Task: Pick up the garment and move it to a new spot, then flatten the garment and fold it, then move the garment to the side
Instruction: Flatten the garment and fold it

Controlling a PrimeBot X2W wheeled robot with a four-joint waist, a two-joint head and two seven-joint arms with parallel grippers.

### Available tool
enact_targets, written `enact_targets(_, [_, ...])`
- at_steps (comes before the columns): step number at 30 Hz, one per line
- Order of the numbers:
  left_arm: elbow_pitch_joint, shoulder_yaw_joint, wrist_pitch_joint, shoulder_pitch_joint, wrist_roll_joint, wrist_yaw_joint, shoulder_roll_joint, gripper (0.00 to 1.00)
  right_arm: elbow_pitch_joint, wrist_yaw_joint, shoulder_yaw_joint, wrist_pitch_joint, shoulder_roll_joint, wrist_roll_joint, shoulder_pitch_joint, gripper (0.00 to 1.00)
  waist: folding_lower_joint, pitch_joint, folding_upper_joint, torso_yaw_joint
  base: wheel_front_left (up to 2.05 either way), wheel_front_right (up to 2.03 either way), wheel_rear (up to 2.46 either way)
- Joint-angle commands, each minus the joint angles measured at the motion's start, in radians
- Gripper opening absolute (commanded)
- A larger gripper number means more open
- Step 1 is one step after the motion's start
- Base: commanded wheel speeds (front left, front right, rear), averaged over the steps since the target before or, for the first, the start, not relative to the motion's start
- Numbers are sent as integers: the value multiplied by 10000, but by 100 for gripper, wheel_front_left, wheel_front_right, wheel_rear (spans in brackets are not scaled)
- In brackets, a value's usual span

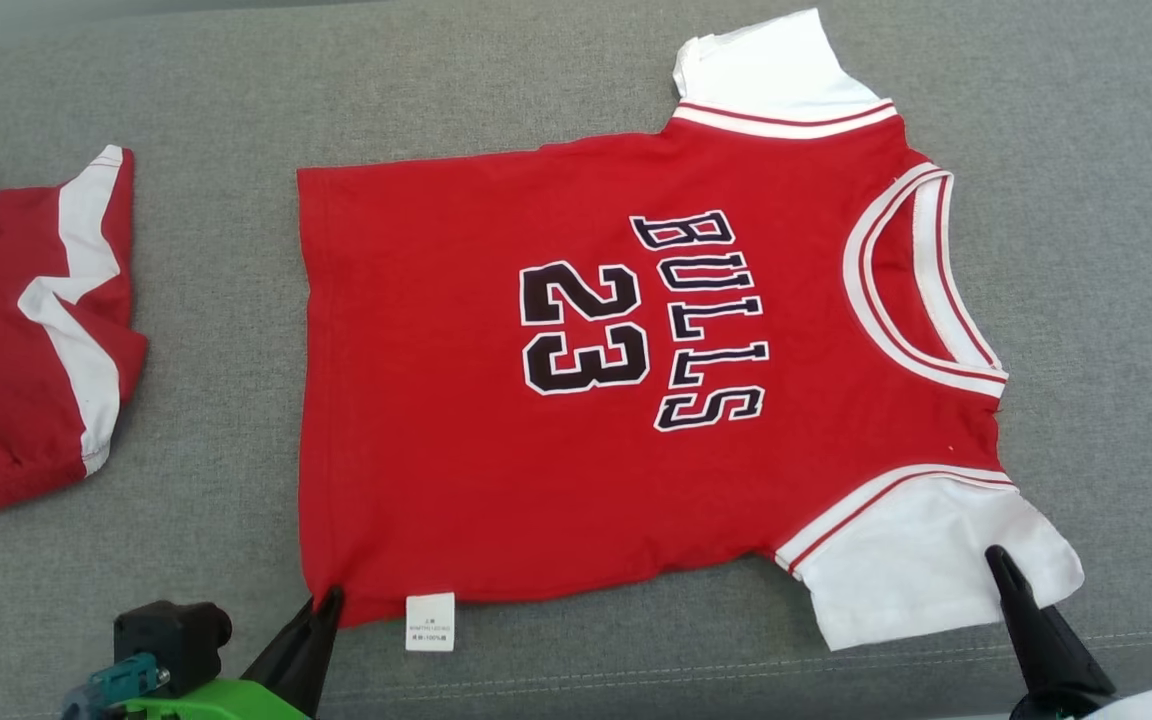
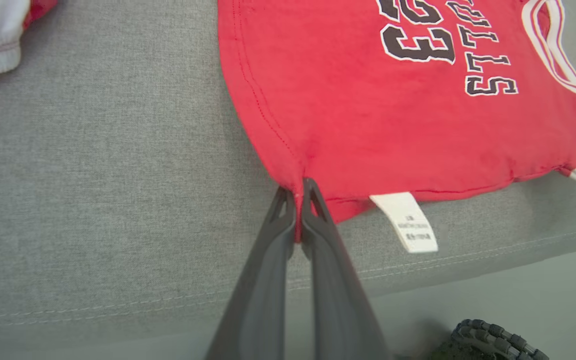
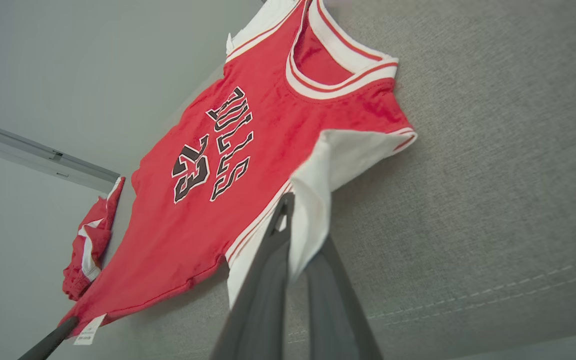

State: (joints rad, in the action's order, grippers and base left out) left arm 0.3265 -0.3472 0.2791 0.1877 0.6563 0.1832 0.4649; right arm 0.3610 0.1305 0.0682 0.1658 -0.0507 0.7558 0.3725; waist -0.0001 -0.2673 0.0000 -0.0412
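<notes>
Head view has the red jersey (image 1: 456, 450) spread flat on the grey cushion (image 1: 216, 100), its chest printed "BULLS" and "23" in black letters edged white. A small white care label (image 1: 430, 621) sticks out of the near hem, its print too small to read. The left gripper (image 1: 329, 600) is closed on the hem's near corner, red cloth pinched between its fingers. The right gripper (image 1: 996, 558) is clamped on the near white sleeve. Apart at the left lie red-and-white shorts (image 1: 26, 340).
</notes>
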Motion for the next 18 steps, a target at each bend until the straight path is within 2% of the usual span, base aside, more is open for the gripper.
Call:
enact_targets(1, [61,-27,32,-388,44,-126,32,0,-16,3,83,-101,-10,-10,-388,0,1,-19,0,28,0,0,0])
enact_targets(4, [-23,-110,41,-908,106,-335,-112,0,-127,3,233,-148,-8,-143,-1081,0,1,-84,0,65,0,0,0])
enact_targets(10, [-512,-76,13,-2087,113,-663,-267,0,-514,3,300,430,-11,-939,-2990,0,1,-379,0,137,0,0,0])
enact_targets(18, [-1403,97,-203,-3244,175,-879,-447,0,-1873,1,-56,747,-149,-1529,-5063,0,1,-713,0,39,0,0,0])
